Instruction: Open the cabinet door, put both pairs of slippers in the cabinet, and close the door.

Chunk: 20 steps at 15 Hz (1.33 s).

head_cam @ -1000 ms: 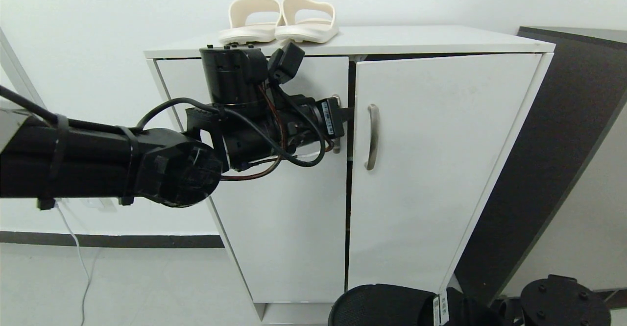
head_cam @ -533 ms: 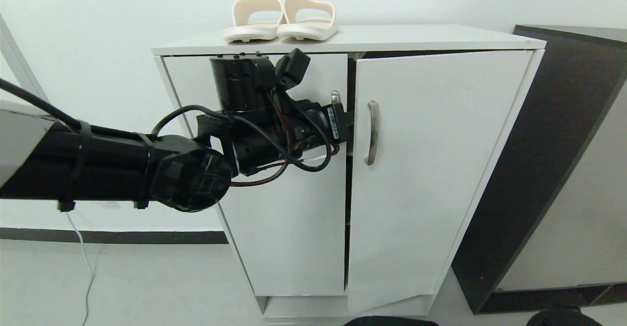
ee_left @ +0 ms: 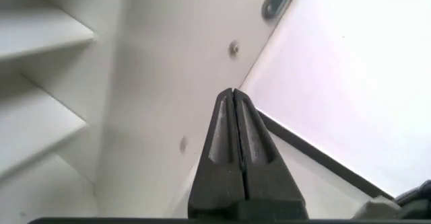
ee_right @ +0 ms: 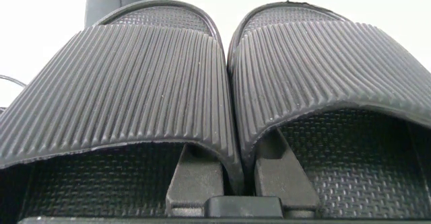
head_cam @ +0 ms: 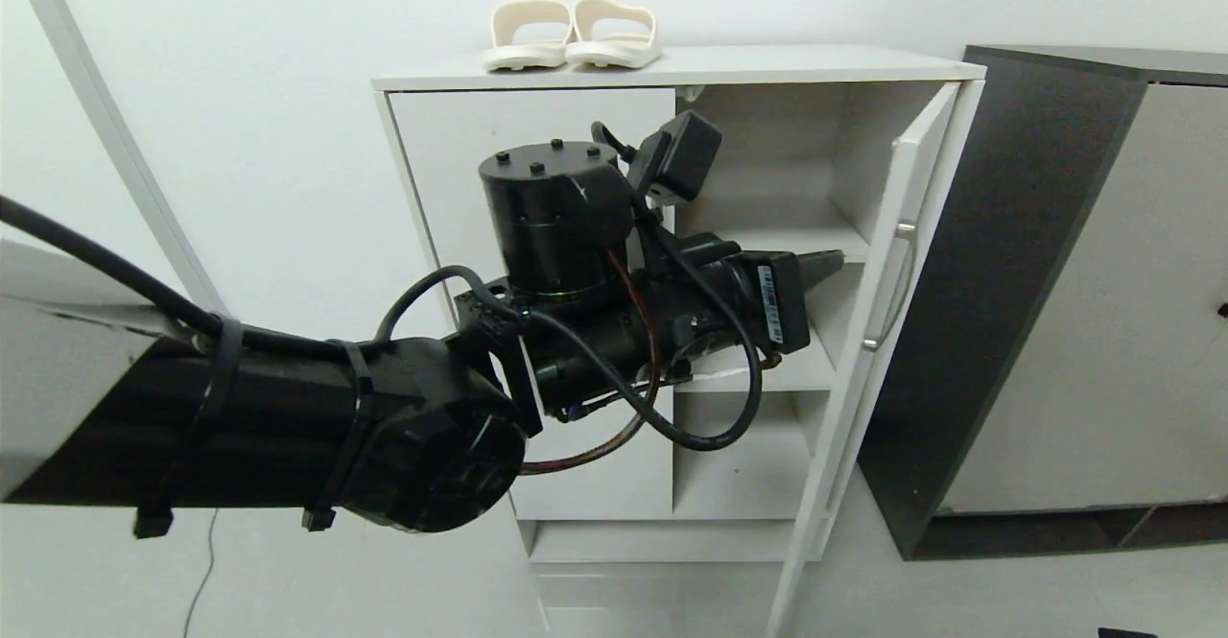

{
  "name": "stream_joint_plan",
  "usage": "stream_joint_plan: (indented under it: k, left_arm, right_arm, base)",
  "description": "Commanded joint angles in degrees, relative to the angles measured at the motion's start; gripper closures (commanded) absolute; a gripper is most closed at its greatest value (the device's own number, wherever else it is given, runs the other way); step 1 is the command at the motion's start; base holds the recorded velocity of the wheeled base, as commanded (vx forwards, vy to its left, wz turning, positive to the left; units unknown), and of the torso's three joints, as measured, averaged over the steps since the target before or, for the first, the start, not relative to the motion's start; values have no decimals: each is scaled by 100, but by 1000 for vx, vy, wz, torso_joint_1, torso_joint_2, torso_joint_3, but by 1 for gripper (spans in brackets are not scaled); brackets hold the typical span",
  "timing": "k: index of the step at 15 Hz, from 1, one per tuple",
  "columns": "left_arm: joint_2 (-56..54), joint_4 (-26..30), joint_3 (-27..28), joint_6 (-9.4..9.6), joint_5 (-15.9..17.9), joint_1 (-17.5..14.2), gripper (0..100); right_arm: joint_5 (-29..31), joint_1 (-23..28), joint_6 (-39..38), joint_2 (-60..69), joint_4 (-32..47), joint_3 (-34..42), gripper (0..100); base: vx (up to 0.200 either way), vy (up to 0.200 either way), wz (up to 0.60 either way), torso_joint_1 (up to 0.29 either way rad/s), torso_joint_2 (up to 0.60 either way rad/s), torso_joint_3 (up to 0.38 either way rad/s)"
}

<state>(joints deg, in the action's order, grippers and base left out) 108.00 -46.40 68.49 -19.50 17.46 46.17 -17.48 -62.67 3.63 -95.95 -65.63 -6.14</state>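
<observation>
Right wrist view: grey slippers (ee_right: pixel 155 83), ribbed, likely light and bendy, inner edges pinched together in right tool (ee_right: pixel 234 160). Left tool (head_cam: pixel 830 260) clenched, empty, before open door (head_cam: pixel 916 168). Cream slippers (head_cam: pixel 573 29) atop cabinet (head_cam: pixel 815 62); take by paired inner edges.

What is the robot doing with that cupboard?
The robot is putting slippers away. The cabinet's right door stands open, and the shut left gripper sits in front of the shelves. The right gripper holds a dark grey pair of slippers pinched together. A cream pair sits on top of the cabinet.
</observation>
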Motion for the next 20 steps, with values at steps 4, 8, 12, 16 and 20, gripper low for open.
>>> stream_joint_plan:
  k: [4, 8, 12, 16, 20]
  left_arm:
    - [-270, -10, -380, -9, -32, -424, 100]
    - [-1026, 96, -995, 17, -32, -1321, 100]
    - [-2556, 1203, -1795, 193, -322, -2490, 100]
    - [-4217, 1449, -2981, 834, -1948, -2982, 100]
    - [-6484, 1458, -5003, 1819, -3794, -3131, 100]
  right_arm:
    - [52, 159, -12, -161, -266, -71, 100]
    - [1783, 712, -240, -767, -310, -871, 100]
    - [3875, 1266, -521, -1409, -266, -1970, 100]
    - [5387, 1547, -495, -1936, -266, -2989, 100]
    - [5844, 1662, -460, -2059, -248, -3262, 100]
  base:
    - [0, 0, 0, 0, 0, 0]
    - [0, 0, 0, 0, 0, 0]
    - [0, 0, 0, 0, 0, 0]
    - [0, 0, 0, 0, 0, 0]
    - [0, 0, 0, 0, 0, 0]
